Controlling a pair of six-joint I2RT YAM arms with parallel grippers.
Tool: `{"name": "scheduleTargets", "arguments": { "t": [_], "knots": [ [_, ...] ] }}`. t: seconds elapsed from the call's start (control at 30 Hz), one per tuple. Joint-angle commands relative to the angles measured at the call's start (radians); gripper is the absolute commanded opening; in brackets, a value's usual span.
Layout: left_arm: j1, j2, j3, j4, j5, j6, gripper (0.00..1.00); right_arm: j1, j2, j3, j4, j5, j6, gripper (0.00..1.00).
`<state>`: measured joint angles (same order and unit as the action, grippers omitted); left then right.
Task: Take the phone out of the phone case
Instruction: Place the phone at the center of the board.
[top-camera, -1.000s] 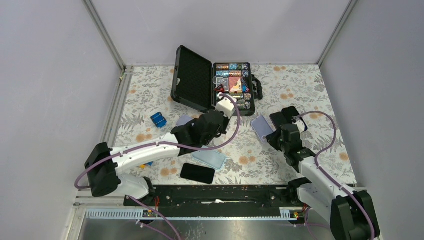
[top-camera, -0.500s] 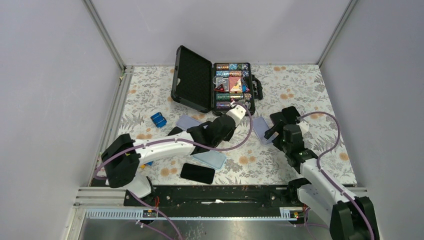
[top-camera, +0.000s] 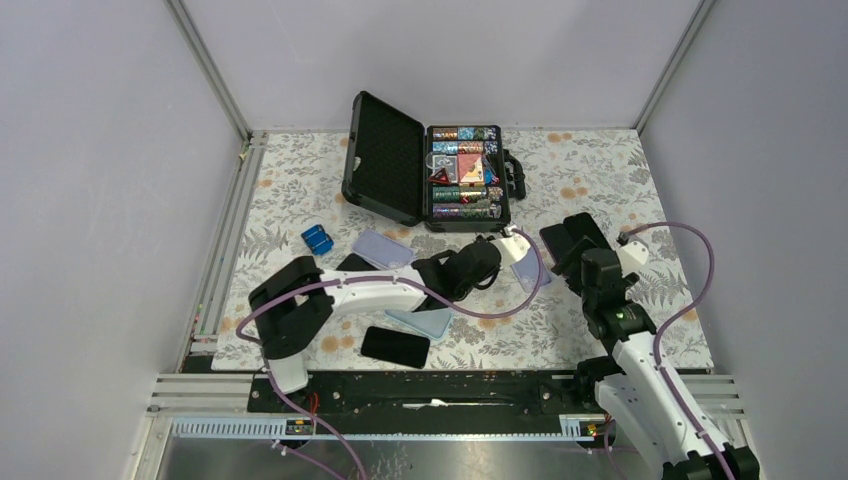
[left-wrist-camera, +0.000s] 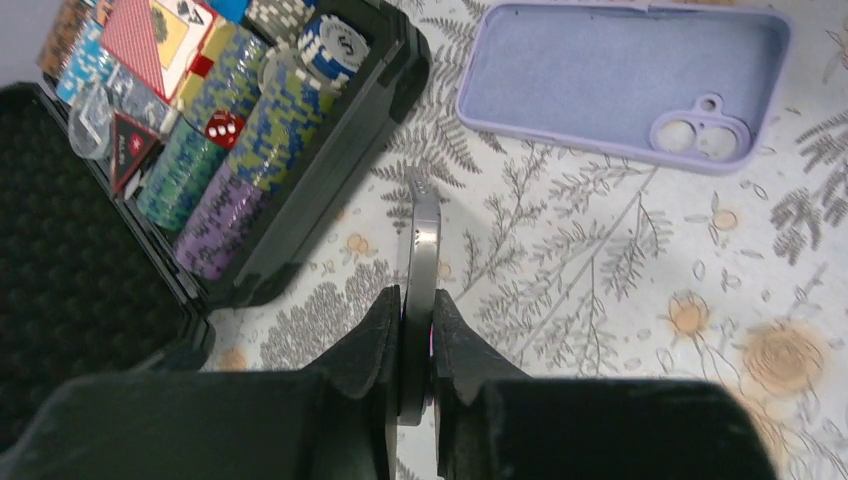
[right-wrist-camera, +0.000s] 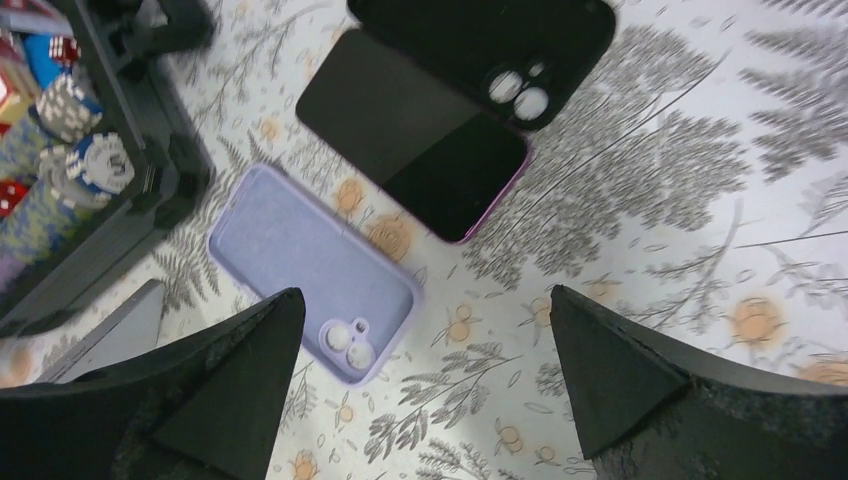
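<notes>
My left gripper (left-wrist-camera: 417, 305) is shut on a thin grey phone (left-wrist-camera: 421, 225), held edge-on above the floral table. In the top view the left gripper (top-camera: 490, 256) reaches to the right of centre. An empty lavender phone case (left-wrist-camera: 610, 80) lies open side up just beyond it, and shows again as the lavender case (right-wrist-camera: 300, 255) below my right gripper (right-wrist-camera: 425, 340). The right gripper is open, with nothing between its fingers, and hovers above the table near the case.
An open black poker-chip case (top-camera: 425, 175) stands at the back. A black phone (right-wrist-camera: 410, 135) and a black case (right-wrist-camera: 500, 40) lie to the right. Another lavender case (top-camera: 382, 247), a pale blue case (top-camera: 420, 320), a dark phone (top-camera: 395, 346) and a blue object (top-camera: 317, 239) lie left of centre.
My right gripper has opened, let go of the lavender case and drawn back. The left arm has swung right, still holding the phone.
</notes>
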<state>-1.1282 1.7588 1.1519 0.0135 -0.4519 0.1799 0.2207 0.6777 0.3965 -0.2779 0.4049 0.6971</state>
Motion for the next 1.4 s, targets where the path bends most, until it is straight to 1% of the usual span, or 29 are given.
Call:
{"name": "scheduleTargets", "arguments": {
  "t": [0.0,0.07,0.13,0.2,0.27,0.43,0.5,0.6,0.67,0.7,0.77,0.83,1.0,1.1,1.33,1.37],
  "knots": [
    [-0.022,0.074,0.061,0.156,-0.048,0.089,0.00,-0.039,-0.027,0.085,-0.096,0.136,-0.059,0.99],
    [-0.044,0.121,0.062,0.162,-0.076,0.101,0.00,-0.070,-0.031,0.112,-0.113,0.134,-0.074,0.98],
    [-0.070,0.141,0.047,0.144,-0.102,0.081,0.03,-0.093,-0.038,0.148,-0.137,0.159,-0.103,0.97],
    [-0.090,0.146,0.011,0.144,-0.083,0.035,0.07,-0.103,-0.046,0.173,-0.145,0.210,-0.145,0.97],
    [-0.109,0.159,-0.015,0.159,-0.046,-0.009,0.08,-0.111,-0.052,0.192,-0.144,0.228,-0.162,0.97],
    [-0.120,0.222,-0.020,0.161,-0.016,-0.066,0.09,-0.119,-0.049,0.193,-0.145,0.197,-0.162,0.96],
    [-0.123,0.244,-0.021,0.166,-0.028,-0.062,0.09,-0.123,-0.051,0.185,-0.144,0.193,-0.160,0.96],
    [-0.124,0.269,-0.023,0.163,-0.039,-0.060,0.13,-0.128,-0.052,0.182,-0.144,0.172,-0.159,0.96],
    [-0.125,0.285,-0.014,0.129,-0.065,-0.057,0.14,-0.133,-0.053,0.187,-0.144,0.165,-0.161,0.96],
    [-0.126,0.291,-0.015,0.117,-0.087,-0.062,0.13,-0.135,-0.054,0.188,-0.145,0.162,-0.163,0.96],
    [-0.127,0.300,-0.016,0.075,-0.131,-0.078,0.09,-0.138,-0.055,0.191,-0.144,0.157,-0.163,0.96],
    [-0.127,0.309,-0.015,0.023,-0.186,-0.113,0.00,-0.143,-0.051,0.192,-0.144,0.154,-0.163,0.96],
    [-0.145,0.341,0.019,-0.123,-0.353,-0.166,0.00,-0.154,-0.036,0.190,-0.143,0.137,-0.156,0.96],
    [-0.162,0.355,0.045,-0.202,-0.364,-0.177,0.00,-0.161,-0.036,0.188,-0.142,0.131,-0.156,0.96],
    [-0.202,0.374,0.073,-0.191,-0.265,-0.206,0.00,-0.170,-0.049,0.191,-0.144,0.115,-0.159,0.96],
    [-0.206,0.375,0.078,-0.191,-0.254,-0.208,0.02,-0.170,-0.051,0.188,-0.143,0.113,-0.159,0.96]
  ]
}}
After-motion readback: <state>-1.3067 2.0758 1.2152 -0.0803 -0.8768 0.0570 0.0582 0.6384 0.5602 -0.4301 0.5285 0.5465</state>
